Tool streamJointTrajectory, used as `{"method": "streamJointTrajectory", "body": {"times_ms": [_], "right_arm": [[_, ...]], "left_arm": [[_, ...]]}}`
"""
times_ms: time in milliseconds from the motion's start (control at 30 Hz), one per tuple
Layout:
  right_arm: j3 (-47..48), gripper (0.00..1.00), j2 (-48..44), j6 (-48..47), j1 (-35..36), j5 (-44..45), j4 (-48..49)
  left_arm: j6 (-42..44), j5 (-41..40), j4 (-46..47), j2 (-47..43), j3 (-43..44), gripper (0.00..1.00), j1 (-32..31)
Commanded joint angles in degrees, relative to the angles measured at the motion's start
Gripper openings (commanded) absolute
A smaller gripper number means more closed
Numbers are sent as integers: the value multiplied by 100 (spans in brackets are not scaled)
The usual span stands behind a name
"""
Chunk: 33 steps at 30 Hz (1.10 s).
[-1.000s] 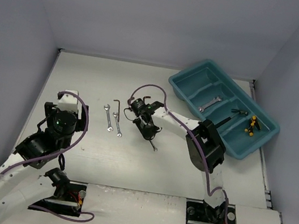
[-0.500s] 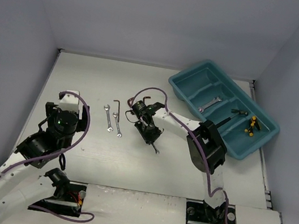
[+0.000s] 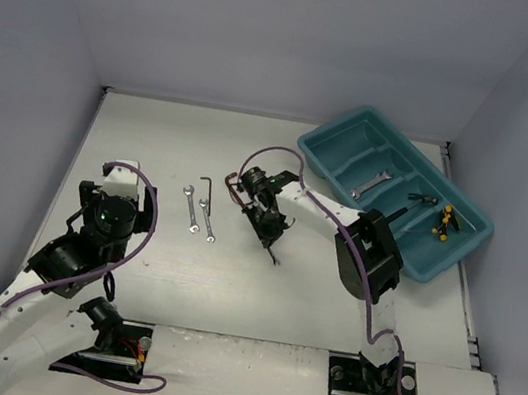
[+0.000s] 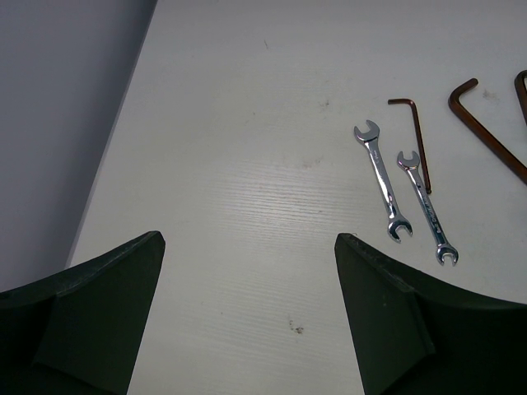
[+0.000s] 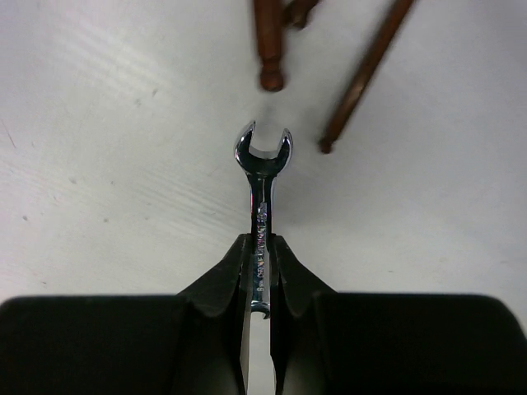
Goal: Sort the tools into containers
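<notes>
Silver wrench (image 5: pixel 262 160) is shown clamped by its shank between the closed fingers of the right gripper (image 5: pixel 261 243), with its open-ended head projecting past the fingertips. Whether its lower end touches the table (image 5: pixel 99 164) cannot be told. In the top view this gripper is seen near the middle of the table, well apart from the teal tray (image 3: pixel 322 163) set at the far right corner. Three brown hex keys (image 5: pixel 366 74) are seen on the table just beyond the wrench head, apart from it.

The left gripper (image 4: pixel 249 243) is held over the left part of the table with its fingers spread wide and nothing between them. Ahead of it, two loose wrenches (image 4: pixel 383 181) are laid side by side, nearly parallel and not touching. A thin hex key (image 4: pixel 420 140) lies just beside the farther ends of the pair.

Within the tray, a tray wrench (image 3: pixel 373 182) is lodged in a middle compartment. A yellow-and-black tool (image 3: pixel 444 221) is lodged in the compartment nearest the right end. A black-handled tool (image 3: pixel 398 215) lies in the compartment between them.
</notes>
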Motion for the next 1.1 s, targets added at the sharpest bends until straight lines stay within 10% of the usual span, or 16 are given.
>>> {"method": "streamJointTrajectory", "body": {"times_ms": [0,400,700,1067], "right_arm": [[798,0,-911,259,-692,172,-148],[1944,0,-610,1509,-3356,469,268],[2904,0,665,2082,-4102,460,379],[3060,33,391,1573,-4011,661,430]], "left_arm": [[81,-139,199,16,176,81,42],[85,-96,191,41,181,81,51],[94,4,189,126,182,81,51],[-757,786,-7,1000,494,81,51]]}}
